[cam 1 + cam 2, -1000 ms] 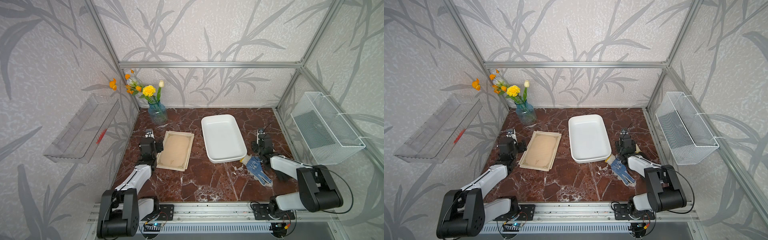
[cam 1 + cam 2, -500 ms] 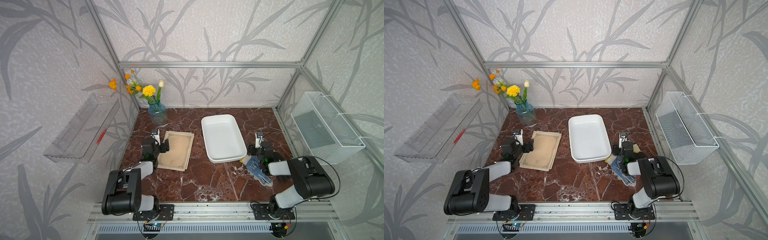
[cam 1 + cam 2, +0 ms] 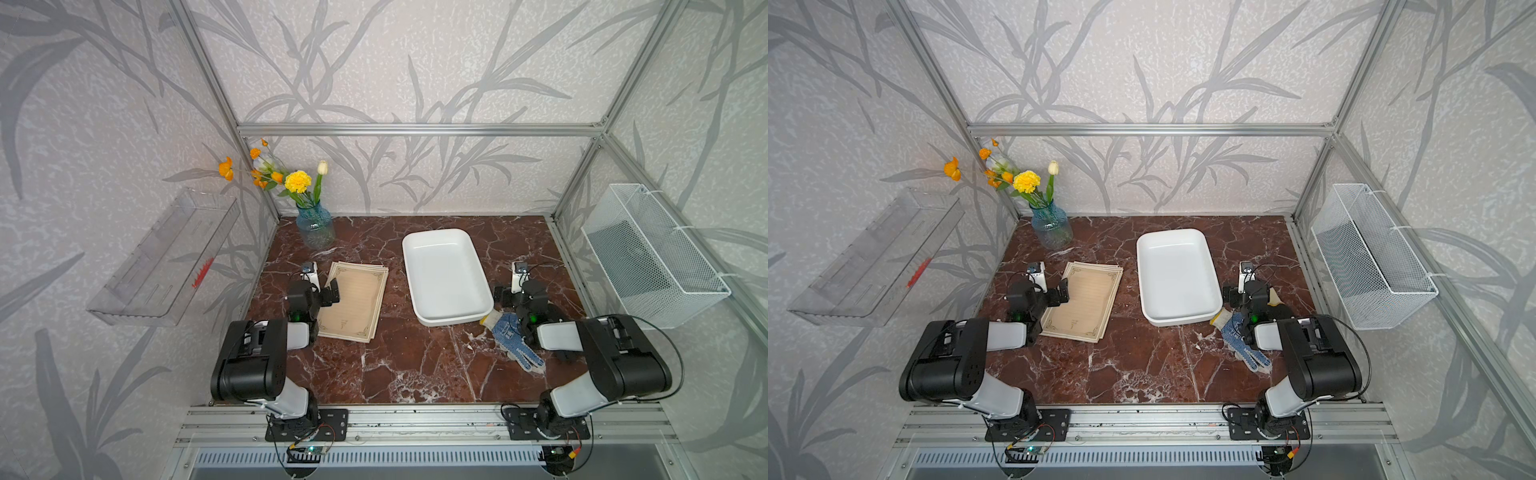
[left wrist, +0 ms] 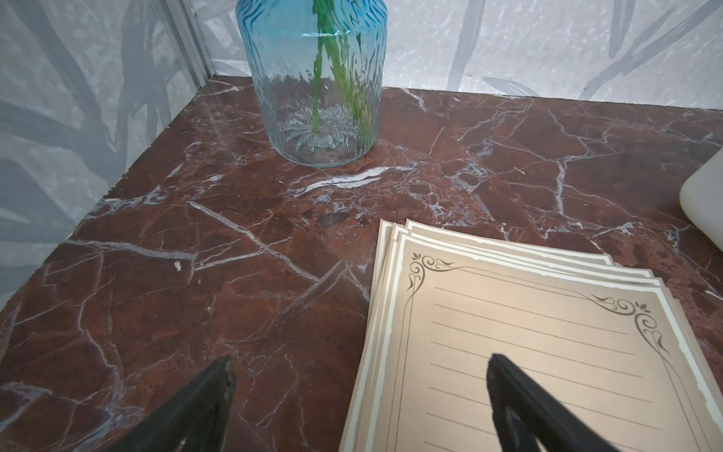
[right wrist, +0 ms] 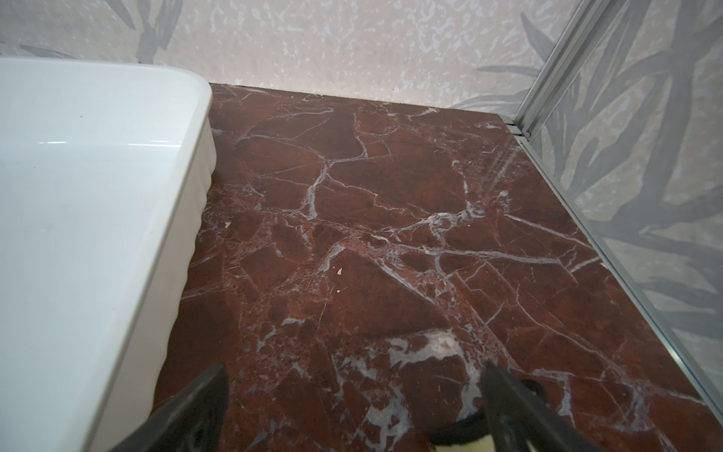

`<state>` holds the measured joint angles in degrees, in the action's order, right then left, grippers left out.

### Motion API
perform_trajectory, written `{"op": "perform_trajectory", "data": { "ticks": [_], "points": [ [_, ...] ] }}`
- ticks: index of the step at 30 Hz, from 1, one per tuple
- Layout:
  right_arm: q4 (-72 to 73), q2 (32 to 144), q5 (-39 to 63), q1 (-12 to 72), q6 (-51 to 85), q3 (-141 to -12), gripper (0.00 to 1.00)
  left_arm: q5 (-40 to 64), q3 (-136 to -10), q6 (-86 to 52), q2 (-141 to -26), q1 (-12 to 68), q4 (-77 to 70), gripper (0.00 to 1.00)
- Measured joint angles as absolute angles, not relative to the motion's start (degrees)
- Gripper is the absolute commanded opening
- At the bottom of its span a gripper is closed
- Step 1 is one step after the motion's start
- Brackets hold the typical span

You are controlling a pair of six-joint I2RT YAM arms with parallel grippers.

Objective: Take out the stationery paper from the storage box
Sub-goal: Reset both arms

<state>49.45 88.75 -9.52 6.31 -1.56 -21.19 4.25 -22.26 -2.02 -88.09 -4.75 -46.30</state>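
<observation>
Tan, scroll-bordered stationery paper (image 3: 357, 301) lies fanned near the red marble worktop's (image 3: 395, 365) left edge, outside the glossy white storage box (image 3: 440, 274). Left gripper (image 4: 360, 362) gapes wide over the sheets; right gripper (image 5: 354, 368) is wide too, holding nothing.

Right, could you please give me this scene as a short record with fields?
paper: fanned stack lying flat on the table, outside the box
box: white, empty, beside the paper
left claw: open, astride the stack's edge, holding nothing
right claw: open over bare table next to the box, holding nothing
glove: blue-dotted, lying at the box's near corner
vase: blue glass, in the far corner behind the paper
task state: no sheet left in the box
</observation>
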Motion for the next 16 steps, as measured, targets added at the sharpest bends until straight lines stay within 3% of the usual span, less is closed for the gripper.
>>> {"op": "perform_trajectory", "data": {
  "ticks": [16],
  "points": [
    [49.4,88.8,-9.5,6.3,-1.6,-21.2,0.99,2.9,-22.4,-2.2,-88.1,-4.5,-46.2,1.00]
  ]
}}
